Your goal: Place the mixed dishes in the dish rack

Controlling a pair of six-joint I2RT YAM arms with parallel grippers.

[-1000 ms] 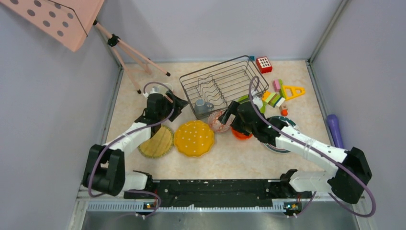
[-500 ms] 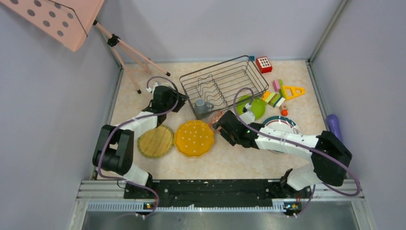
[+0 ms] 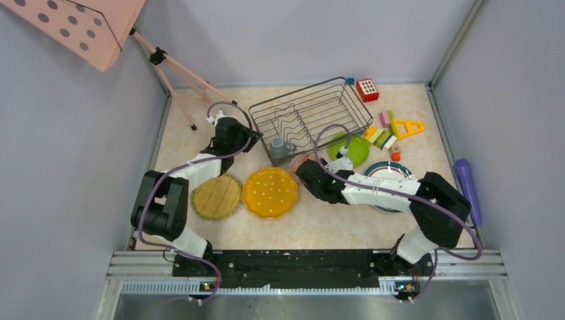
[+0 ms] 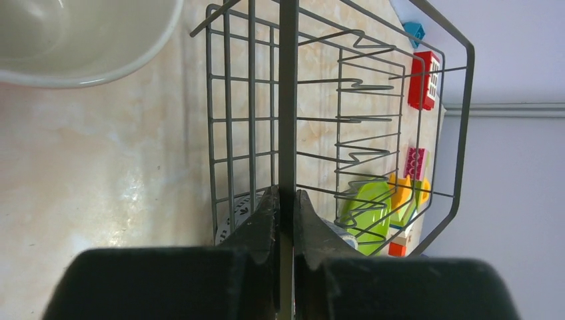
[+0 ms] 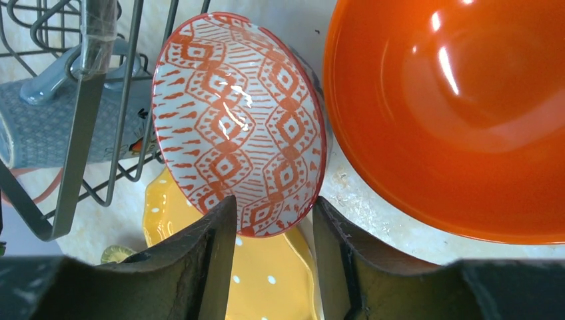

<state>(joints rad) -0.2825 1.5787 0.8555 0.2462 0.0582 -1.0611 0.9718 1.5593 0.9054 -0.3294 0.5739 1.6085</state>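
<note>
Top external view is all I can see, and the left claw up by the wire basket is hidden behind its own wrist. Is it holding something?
Observer: Yes. The left wrist view shows the left gripper shut on the top rim of the dish rack.
Operator: Funny! And the right claw, by the spotted yellow plate?
Observer: In the right wrist view, the right gripper has a finger on either side of the patterned bowl, at its lower edge. I cannot tell whether it pinches.
Operator: Is anything hidden below it?
Observer: An orange-red bowl, close beside the patterned bowl.
</note>
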